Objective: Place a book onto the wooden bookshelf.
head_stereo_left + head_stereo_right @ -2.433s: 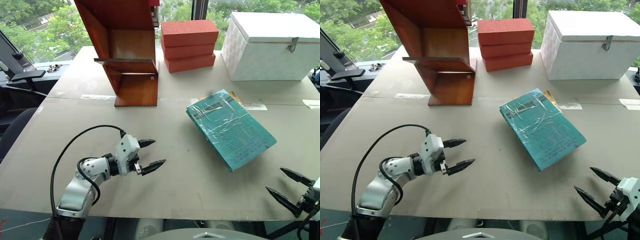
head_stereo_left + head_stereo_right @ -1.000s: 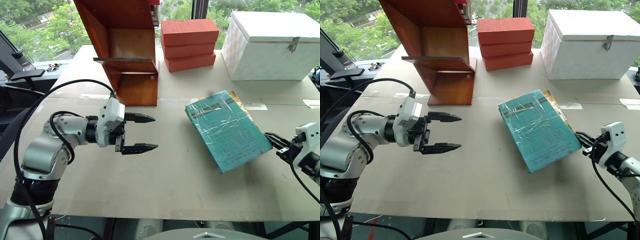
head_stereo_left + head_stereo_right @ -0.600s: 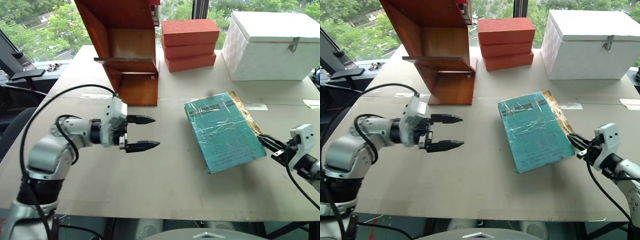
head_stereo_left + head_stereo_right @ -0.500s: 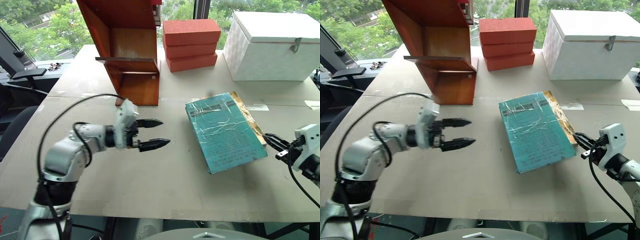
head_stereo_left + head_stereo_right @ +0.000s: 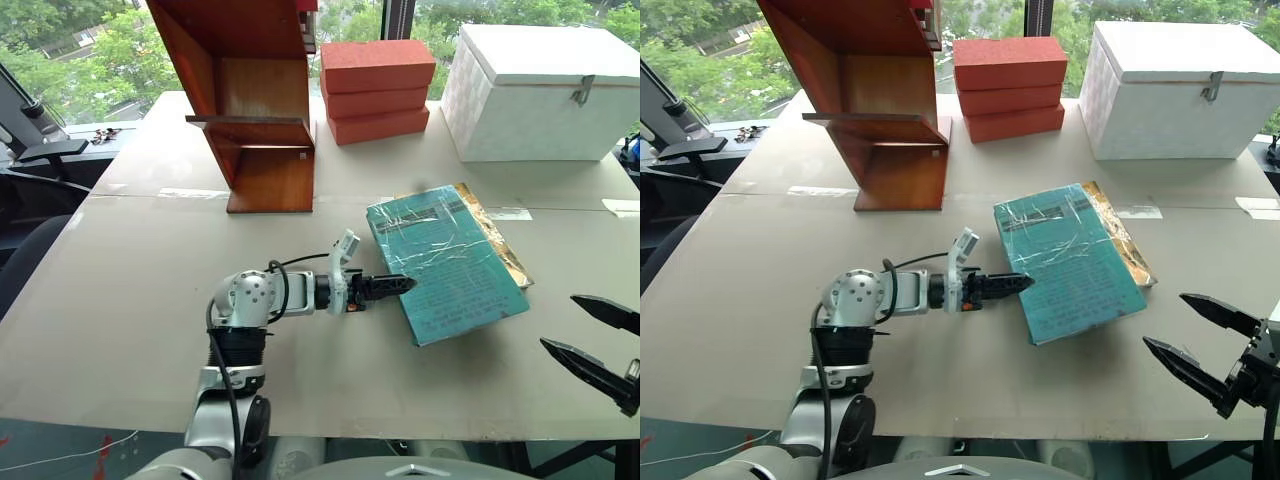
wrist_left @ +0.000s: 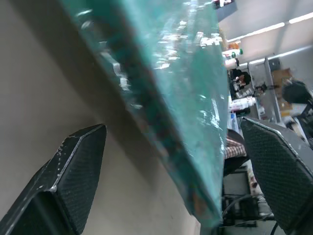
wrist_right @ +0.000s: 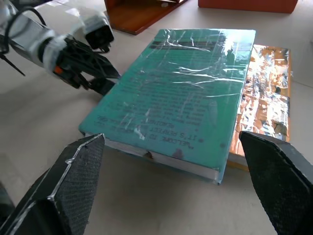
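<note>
The teal book [image 5: 445,262] in crinkled clear wrap lies flat on the table, partly over a smaller yellow-brown book [image 5: 503,252]. My left gripper [image 5: 400,285] is at the teal book's near-left edge, pointing right. In the left wrist view its fingers [image 6: 68,176] stand apart, and the book's edge [image 6: 166,103] runs between them. My right gripper [image 5: 1164,320] hangs open near the table's front right, clear of the book, which it faces in the right wrist view [image 7: 176,93]. The wooden bookshelf [image 5: 255,100] stands at the back left, its open front facing me.
Three stacked orange-red blocks [image 5: 378,90] sit right of the shelf. A white lidded box [image 5: 540,90] stands at the back right. Bare table [image 5: 150,300] stretches between the shelf and my left arm.
My left gripper swept right and rolled, reaching the book's left edge. My right gripper, at the book's right corner before, has risen and drawn back toward the front edge.
</note>
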Robot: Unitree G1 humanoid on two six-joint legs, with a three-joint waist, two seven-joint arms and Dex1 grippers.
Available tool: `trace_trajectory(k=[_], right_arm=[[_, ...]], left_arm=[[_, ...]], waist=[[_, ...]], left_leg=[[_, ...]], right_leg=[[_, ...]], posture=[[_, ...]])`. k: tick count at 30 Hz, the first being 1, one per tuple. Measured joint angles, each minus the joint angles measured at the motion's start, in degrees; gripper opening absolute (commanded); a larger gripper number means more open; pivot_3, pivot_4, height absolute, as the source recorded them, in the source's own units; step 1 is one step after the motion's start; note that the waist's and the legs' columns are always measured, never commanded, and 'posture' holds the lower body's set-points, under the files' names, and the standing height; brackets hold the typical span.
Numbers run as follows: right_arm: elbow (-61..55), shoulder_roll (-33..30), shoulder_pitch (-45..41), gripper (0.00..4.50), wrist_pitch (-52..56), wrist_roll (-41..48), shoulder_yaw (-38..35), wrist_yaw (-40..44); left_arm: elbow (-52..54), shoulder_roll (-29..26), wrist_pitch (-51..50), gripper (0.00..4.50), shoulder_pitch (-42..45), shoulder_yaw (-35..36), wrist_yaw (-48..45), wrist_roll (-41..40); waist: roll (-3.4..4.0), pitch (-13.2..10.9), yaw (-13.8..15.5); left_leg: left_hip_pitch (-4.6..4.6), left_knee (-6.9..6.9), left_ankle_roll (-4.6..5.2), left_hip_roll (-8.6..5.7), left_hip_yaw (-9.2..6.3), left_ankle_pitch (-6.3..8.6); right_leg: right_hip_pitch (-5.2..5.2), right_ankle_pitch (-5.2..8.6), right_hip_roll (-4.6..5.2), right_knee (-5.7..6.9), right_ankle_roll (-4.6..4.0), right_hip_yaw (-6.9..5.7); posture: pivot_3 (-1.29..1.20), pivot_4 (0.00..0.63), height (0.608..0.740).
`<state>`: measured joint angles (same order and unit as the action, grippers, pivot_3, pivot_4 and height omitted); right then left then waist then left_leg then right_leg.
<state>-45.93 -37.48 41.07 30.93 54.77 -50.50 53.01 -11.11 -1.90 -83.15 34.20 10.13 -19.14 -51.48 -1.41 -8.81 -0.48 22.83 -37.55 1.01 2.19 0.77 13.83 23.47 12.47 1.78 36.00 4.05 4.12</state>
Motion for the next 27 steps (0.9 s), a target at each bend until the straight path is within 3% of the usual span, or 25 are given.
trace_trajectory(k=[2,7,9,12,15,18,20,24,27], right_arm=[[-0.6,0.0,0.1,4.50,-0.1,0.3,-0.2,-0.1],[-3.3,2.8,7.1,4.50,-0.4,3.4,-2.9,0.4],[-3.6,2.8,7.6,4.50,-0.7,4.7,-3.9,0.4],[-3.5,1.7,7.5,4.50,-1.1,5.5,-4.0,0.4],[-3.2,0.4,6.4,4.50,-1.1,6.5,-4.0,0.2],[-1.6,-1.7,2.9,4.50,-1.1,8.7,-3.8,-1.0],[0.5,-3.9,-0.8,4.50,-1.0,10.4,-3.6,-2.3],[2.6,-6.0,-6.1,4.50,-0.3,11.9,-0.9,-4.0],[5.3,-8.0,-12.4,4.50,0.2,13.5,2.1,-5.4]], left_arm=[[-0.6,0.4,0.0,4.09,0.2,0.5,0.5,0.1],[-7.6,5.2,-0.1,2.10,1.7,6.2,2.4,0.0],[-8.1,5.4,-0.2,0.99,2.3,8.0,3.0,-0.4],[-8.4,5.9,-0.2,0.02,2.8,9.9,3.1,-0.8],[-7.8,5.5,-0.1,0.02,3.0,9.9,2.8,-1.0],[-1.3,-0.5,4.1,0.02,2.0,2.3,-3.4,1.0],[8.0,-9.2,13.9,0.02,1.9,-7.6,-12.8,5.5],[14.6,-15.8,30.4,0.02,6.5,-14.2,-18.9,15.9],[15.2,-20.6,48.4,0.02,11.8,-19.7,-21.4,28.6]], waist=[[-0.04,0.0,-0.1],[-0.06,0.0,0.0],[-0.06,0.0,-0.1],[-0.07,0.0,-0.2],[-0.13,0.0,-0.2],[-0.29,-0.1,-0.6],[-0.34,-0.1,-0.8],[-0.25,-0.1,0.1],[-0.27,-0.1,0.5]], left_leg=[[0.00,0.00,0.00,0.00,0.01,0.00],[0.12,0.04,-0.01,-0.04,0.00,0.01],[0.09,0.04,-0.01,-0.04,0.00,0.01],[0.07,0.04,-0.01,-0.04,0.00,0.01],[0.08,0.04,-0.01,-0.04,0.00,0.01],[0.09,0.09,-0.02,-0.01,0.02,0.01],[0.06,0.15,-0.03,0.01,0.04,0.00],[0.09,0.10,-0.02,-0.03,0.09,0.00],[0.20,0.10,-0.02,-0.05,0.11,0.00]], right_leg=[[0.00,0.00,0.02,-0.03,0.00,0.00],[0.05,0.00,0.10,-0.09,-0.02,-0.03],[0.05,0.01,0.10,-0.09,-0.01,-0.03],[0.05,0.01,0.10,-0.09,-0.01,-0.04],[0.05,0.01,0.10,-0.09,-0.02,-0.04],[0.10,-0.12,0.08,-0.09,-0.23,-0.01],[0.10,-0.16,0.07,-0.09,-0.30,0.01],[0.07,-0.17,0.13,-0.10,-0.31,0.03],[0.08,-0.17,0.14,-0.20,-0.30,0.04]], posture=[[0.00,0.150,0.740],[0.00,0.150,0.740],[0.00,0.150,0.740],[0.00,0.150,0.740],[0.00,0.150,0.740],[0.00,0.150,0.740],[0.00,0.150,0.740],[0.00,0.150,0.740],[0.00,0.150,0.740]])
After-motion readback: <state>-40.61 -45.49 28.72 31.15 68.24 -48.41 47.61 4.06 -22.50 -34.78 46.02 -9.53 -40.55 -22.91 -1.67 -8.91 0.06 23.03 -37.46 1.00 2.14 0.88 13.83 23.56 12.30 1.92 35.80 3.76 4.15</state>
